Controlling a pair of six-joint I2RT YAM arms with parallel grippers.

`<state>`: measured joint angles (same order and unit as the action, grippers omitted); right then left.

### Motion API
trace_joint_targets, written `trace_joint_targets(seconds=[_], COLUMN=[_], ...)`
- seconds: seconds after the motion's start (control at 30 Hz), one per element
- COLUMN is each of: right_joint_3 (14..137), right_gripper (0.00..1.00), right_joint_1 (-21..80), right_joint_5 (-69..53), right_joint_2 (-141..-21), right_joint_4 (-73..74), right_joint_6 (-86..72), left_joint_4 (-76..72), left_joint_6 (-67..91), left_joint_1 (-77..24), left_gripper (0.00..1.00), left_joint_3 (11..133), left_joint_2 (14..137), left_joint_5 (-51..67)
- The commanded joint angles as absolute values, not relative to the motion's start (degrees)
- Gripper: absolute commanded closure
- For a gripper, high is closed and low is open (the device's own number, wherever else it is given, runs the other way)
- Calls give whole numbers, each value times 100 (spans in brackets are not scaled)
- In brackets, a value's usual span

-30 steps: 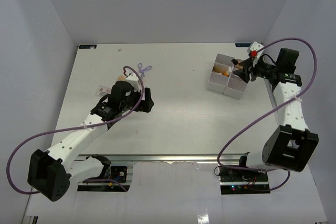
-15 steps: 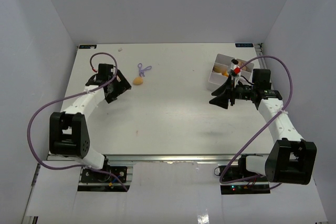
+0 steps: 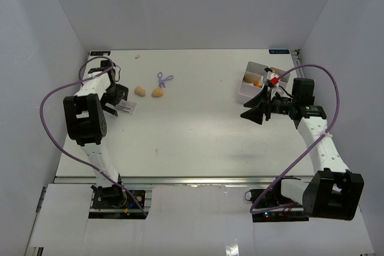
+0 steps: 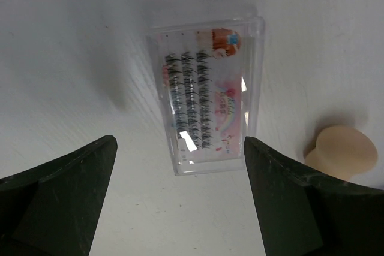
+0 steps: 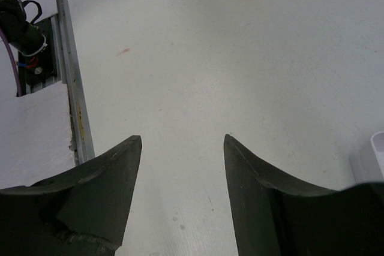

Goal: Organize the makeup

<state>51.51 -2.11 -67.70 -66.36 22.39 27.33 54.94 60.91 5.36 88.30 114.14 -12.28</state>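
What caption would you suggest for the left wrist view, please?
Open left fingers frame a clear lash packet lying beside a beige sponge.

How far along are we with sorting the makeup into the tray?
Partly done: the white tray already holds a few items, including an orange item. In hand: nothing; both pincers are open, the left pincer hovering over the lash packet, the right pincer empty near the tray. Left on the table: that packet, two egg sponges and the purple looped tool.
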Motion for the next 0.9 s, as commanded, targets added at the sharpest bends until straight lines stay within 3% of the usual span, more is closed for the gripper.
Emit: trace_joint_targets(seconds=[0.0,0.87], right_joint_3=[5106,5080], right_gripper=[36,36], right_joint_1=[-255,-316], right_joint_5=[-6847,-6974], right_joint_2=[-6513,-6627], right_joint_4=[2135,2158], right_joint_6=[2681,2751], left_joint_4=[5889,5695], left_joint_6=[6266,5695], left_joint_1=[635,703], left_gripper=[2,2], left_joint_3=[9200,9703], left_joint_2=[11459,12181], left_joint_5=[-1415,-1173])
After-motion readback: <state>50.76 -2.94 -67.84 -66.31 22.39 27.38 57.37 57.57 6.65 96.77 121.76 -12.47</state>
